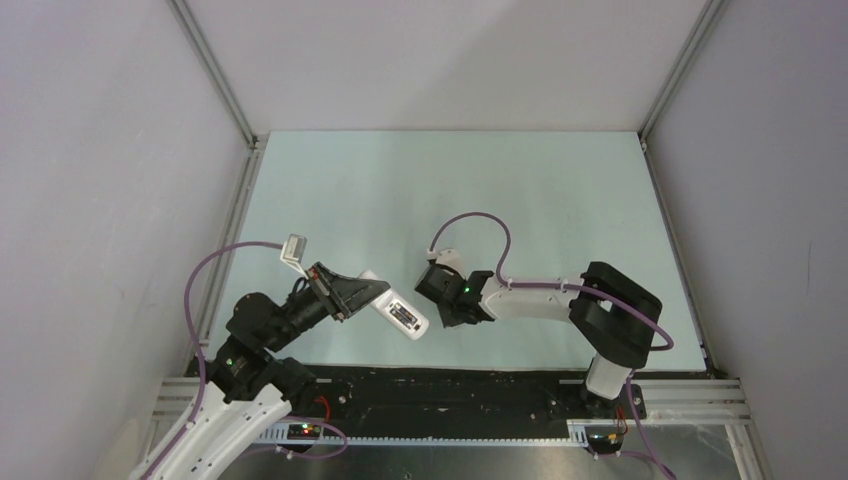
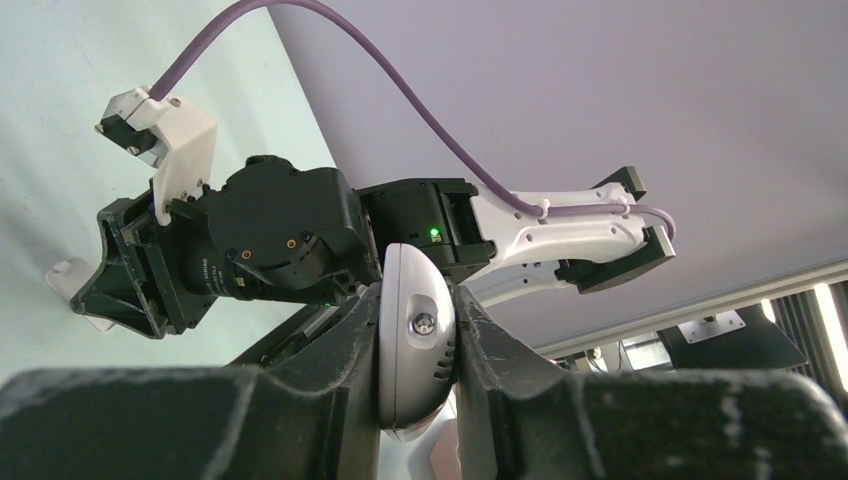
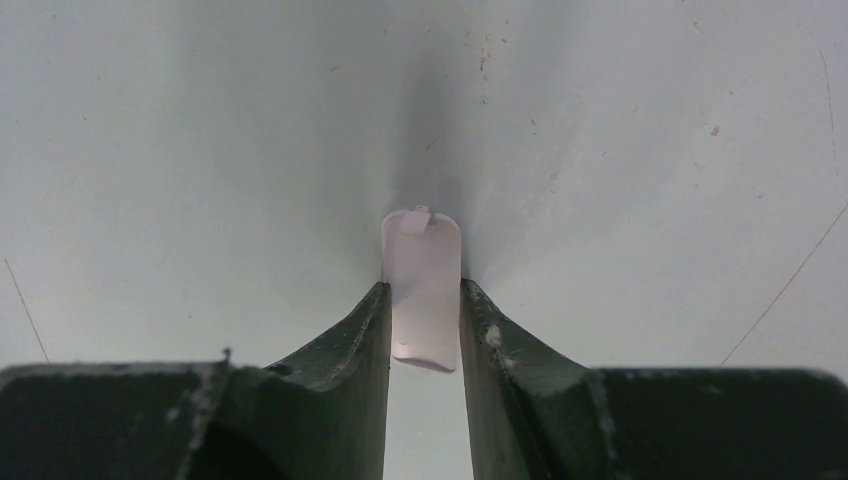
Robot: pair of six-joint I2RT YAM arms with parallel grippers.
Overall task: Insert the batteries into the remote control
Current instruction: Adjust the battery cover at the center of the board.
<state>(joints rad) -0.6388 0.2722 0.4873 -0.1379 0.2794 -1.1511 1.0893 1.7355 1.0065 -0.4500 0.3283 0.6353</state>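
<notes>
My left gripper (image 1: 372, 298) is shut on the white remote control (image 1: 400, 316) and holds it off the table, with the free end pointing at the right arm. In the left wrist view the remote control (image 2: 415, 350) stands edge-on between the fingers of the left gripper (image 2: 418, 300). My right gripper (image 3: 424, 296) points down at the table. Its two fingers press on both long edges of a small plain white flat cover piece (image 3: 425, 258). In the top view the right gripper (image 1: 452, 312) sits just right of the remote. The batteries are out of view.
The right wrist and its camera (image 2: 290, 235) fill the space just beyond the remote's tip. A purple cable (image 1: 480, 222) loops above the right wrist. Grey walls and a metal frame (image 1: 225, 95) enclose the pale green table (image 1: 520, 190).
</notes>
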